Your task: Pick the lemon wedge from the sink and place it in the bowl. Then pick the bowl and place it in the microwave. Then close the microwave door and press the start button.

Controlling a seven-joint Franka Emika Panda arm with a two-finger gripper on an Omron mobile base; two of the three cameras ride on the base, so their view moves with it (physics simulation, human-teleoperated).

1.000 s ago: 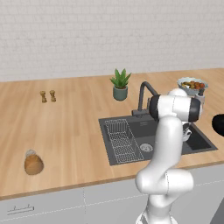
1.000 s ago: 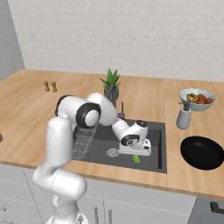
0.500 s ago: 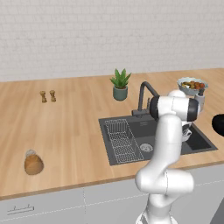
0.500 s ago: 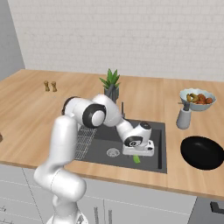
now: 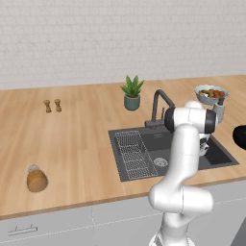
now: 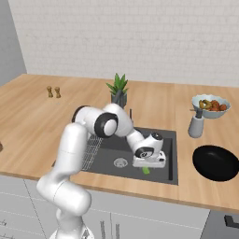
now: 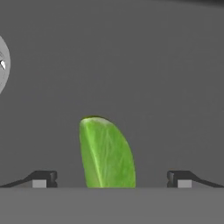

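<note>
The lemon wedge (image 7: 106, 153) lies on the dark sink floor, a bright green sliver, and it also peeks out under my hand as the lemon wedge (image 6: 146, 170). My gripper (image 7: 112, 178) hangs right over it, open, with one fingertip on each side and a gap to the wedge on both. In the right base view the gripper (image 6: 148, 163) is down inside the sink (image 6: 168, 140), near its front right. The dark bowl (image 6: 215, 162) rests on the counter right of the sink; its edge shows as the bowl (image 5: 240, 136). The sink (image 5: 221, 154) holds the wedge.
A wire rack (image 5: 134, 153) fills the sink's left part, with a round drain (image 6: 120, 162) beside it. A black faucet (image 5: 159, 103) and a potted plant (image 5: 131, 92) stand behind. A pale fruit bowl (image 6: 211, 105) and a grey shaker (image 6: 196, 123) sit at the right; a jar (image 5: 36, 178) is front left.
My hand has stayed at about the same height in the sink and the green wedge still peeks out below it in the right base view. The jaws have stayed open.
</note>
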